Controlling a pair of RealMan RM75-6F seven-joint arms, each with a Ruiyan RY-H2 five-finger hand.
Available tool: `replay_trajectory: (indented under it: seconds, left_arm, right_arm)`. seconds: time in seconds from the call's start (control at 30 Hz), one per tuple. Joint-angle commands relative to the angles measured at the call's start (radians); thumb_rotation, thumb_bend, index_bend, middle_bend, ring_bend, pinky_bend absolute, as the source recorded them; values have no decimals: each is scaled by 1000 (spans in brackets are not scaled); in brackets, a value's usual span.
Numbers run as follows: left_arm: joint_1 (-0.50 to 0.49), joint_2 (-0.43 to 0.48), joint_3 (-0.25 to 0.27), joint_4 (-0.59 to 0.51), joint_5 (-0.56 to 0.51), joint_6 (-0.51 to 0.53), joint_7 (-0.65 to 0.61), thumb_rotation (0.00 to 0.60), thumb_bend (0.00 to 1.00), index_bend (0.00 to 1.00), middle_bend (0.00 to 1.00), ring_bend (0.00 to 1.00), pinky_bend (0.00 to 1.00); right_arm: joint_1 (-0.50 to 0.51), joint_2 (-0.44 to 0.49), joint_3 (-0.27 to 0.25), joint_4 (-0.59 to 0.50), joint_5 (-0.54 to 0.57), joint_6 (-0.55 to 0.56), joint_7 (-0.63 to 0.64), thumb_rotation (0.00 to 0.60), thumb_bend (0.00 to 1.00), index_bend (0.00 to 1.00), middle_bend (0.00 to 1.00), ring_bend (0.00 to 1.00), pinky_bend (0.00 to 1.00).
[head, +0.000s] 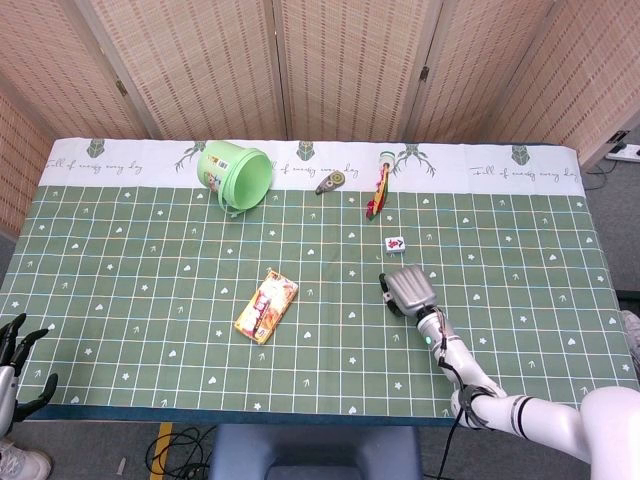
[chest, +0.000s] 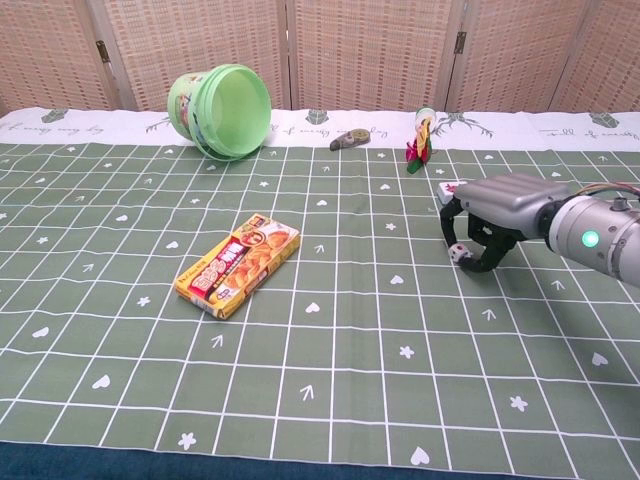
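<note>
The right hand (chest: 487, 222) is being held low over the die (chest: 458, 254), right of the table's middle and nearer the right edge than the left. In the chest view, its fingers (chest: 450, 219) are being curled downward around the die, one dark fingertip on the die's left and the thumb on its right, with the palm arched above. Contact is not being shown clearly: the tips are lying just beside the die, and whether they are pinching it cannot be told. The die is resting on the tablecloth (chest: 320, 330); no lift is being shown. In the head view, the die is being hidden almost wholly under the right hand (head: 409, 290).

The reach is judged as finished and the closing of the fingers as under way; a firm grasp and a lift are being left to do.

The left hand (head: 18, 362) is being kept off the table's near left corner, fingers spread, holding nothing.

Just behind the right hand, a mahjong tile (chest: 451, 189) is lying flat. Toward the far edge, a green bucket (chest: 222, 110) is lying on its side, with a tape dispenser (chest: 351, 139) and a red-yellow toy (chest: 418, 140) further right. A snack box (chest: 238, 265) is lying left of the middle.
</note>
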Motion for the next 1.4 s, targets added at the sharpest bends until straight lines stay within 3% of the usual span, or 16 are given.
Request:
replay_trajectory:
  seconds: [0.03,0.53,0.6,0.77,0.8,0.87,0.93,0.97,1.2,1.4]
  left_arm:
    - [1,0,0,1,0,0,0,600,386,210,17,25,92]
    - [1,-3,2,5,-4,-8,4,600,386,210,17,25,92]
    - [1,-4,2,4,-2,-8,4,600,386,210,17,25,92]
    - [-2,-4,0,0,0,-9,8,600,386,210,17,25,92]
    - [-2,-3,0,-1,-1,-10,8,600,386,210,17,25,92]
    - [-2,-2,0,-2,-1,-10,9,600,386,210,17,25,92]
    - [-1,-2,1,-4,-1,-9,10,600,386,209,17,25,92]
    - [-1,-2,1,-4,0,-8,10,600,386,209,17,25,92]
    - [1,-2,3,-2,-1,-10,9,600,386,209,17,25,92]
    - [0,-3,2,2,-3,-12,5,600,386,209,17,25,92]
  right_arm:
    - [0,-1,-2,5,-4,4,11,600,299,538,920,992,1000]
    - [-18,50,2,-26,-58,37,111,600,318,678,929,995,1000]
    - [-27,60,15,-43,-87,65,157,600,319,681,929,997,1000]
    - [-67,52,38,-44,-291,238,418,600,323,674,917,1000,1000]
    - [-73,43,40,-30,-331,279,474,600,323,641,914,1000,1000]
    - [-83,23,41,12,-407,361,575,600,323,434,906,999,1000]
    - [-88,2,43,55,-454,425,631,600,323,91,887,995,1000]
    - [-89,-4,44,70,-466,442,646,600,323,27,879,991,1000]
    - [-99,4,26,101,-481,443,667,600,329,0,858,982,1000]
    - [-124,88,0,18,-452,390,575,600,329,0,851,972,1000]
